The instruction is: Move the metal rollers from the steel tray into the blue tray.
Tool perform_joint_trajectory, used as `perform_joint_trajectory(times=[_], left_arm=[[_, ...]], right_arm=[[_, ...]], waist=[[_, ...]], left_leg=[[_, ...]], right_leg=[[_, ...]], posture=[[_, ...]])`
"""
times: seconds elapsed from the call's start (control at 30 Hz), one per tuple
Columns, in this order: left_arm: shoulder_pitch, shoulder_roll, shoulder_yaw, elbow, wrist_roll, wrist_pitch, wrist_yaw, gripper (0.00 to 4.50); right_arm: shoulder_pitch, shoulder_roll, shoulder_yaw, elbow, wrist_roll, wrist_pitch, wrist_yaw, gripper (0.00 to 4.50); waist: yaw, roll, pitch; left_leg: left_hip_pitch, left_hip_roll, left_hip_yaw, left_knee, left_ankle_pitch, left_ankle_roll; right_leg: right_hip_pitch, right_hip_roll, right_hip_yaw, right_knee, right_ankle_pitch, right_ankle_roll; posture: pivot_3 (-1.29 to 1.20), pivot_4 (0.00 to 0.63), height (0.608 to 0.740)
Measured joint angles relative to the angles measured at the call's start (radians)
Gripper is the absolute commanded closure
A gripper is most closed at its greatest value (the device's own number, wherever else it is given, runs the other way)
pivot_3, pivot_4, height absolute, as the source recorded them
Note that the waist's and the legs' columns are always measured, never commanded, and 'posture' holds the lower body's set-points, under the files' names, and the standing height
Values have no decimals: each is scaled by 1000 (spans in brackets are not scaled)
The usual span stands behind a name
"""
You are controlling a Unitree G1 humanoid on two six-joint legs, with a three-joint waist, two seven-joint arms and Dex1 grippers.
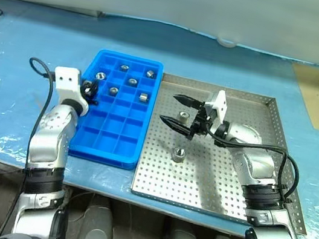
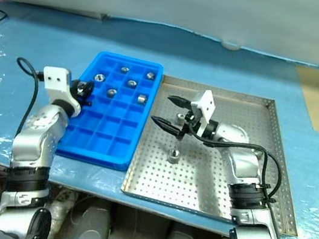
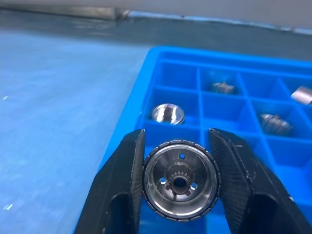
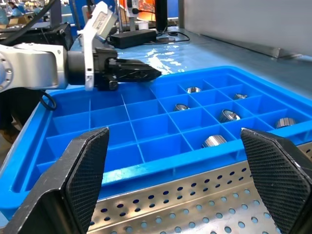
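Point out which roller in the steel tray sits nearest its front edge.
The roller standing alone mid-tray on the steel tray; the other roller lies farther back, between the open right hand's fingers.

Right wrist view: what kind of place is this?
Likely a factory or lab workbench: a blue-covered bench, a perforated steel tray beside a compartmented blue tray holding metal rollers, and equipment with cables behind.
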Motion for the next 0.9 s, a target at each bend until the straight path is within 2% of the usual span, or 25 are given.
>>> perform_joint_trajectory(times=[0.17, 0.23, 0.4, 0.53, 0.63, 0.77, 0.9], left_arm=[[35, 13, -2, -33, -22, 52, 14, 2817], [42, 19, -6, -38, -27, 71, 18, 2054], [25, 26, -25, -36, -57, 91, 7, 541], [-75, 29, -45, 2, -153, 73, -111, 541], [-185, 68, -103, 75, -193, 27, -252, 541], [-307, 123, -226, 264, -203, -21, -498, 541], [-404, 99, -343, 454, -189, -71, -661, 541]], right_arm=[[1, 10, 0, 6, -8, -10, -4, 0], [6, 11, 0, 6, -10, -11, -8, 0], [14, 11, -6, 6, -27, -25, -31, 0], [29, -8, -31, -11, -18, -16, -38, 0], [67, -52, -68, -43, -14, -8, -51, 0], [158, -140, -175, -125, -2, 21, -91, 0], [230, -165, -231, -206, 13, 47, -138, 0]], waist=[[1, 0, 0], [0, 0, 0], [-4, 0, 0], [6, 0, 0], [14, 0, 0], [11, 0, 0], [-19, 0, 0]], left_leg=[[0, 0, 0, 0, 0, 0], [1, 0, -1, 0, 0, 0], [2, 0, -1, 0, 0, -1], [1, -1, -1, 2, 1, -1], [2, -1, -1, 3, 1, -1], [4, -2, 0, 2, 1, -1], [4, -2, 1, 2, 1, -2]], right_leg=[[0, 0, 0, 0, 0, 0], [0, 0, 0, 0, 0, 0], [0, 0, 0, 2, 0, 0], [0, 0, 1, 4, 0, 0], [1, 0, 2, 4, 0, 0], [1, 0, 4, 4, 0, 0], [0, 0, 5, 5, 0, 1]], posture=[[151, 150, 740], [143, 150, 740], [105, 150, 740], [33, 150, 740], [-20, 150, 740], [-121, 150, 740], [-251, 150, 740]])
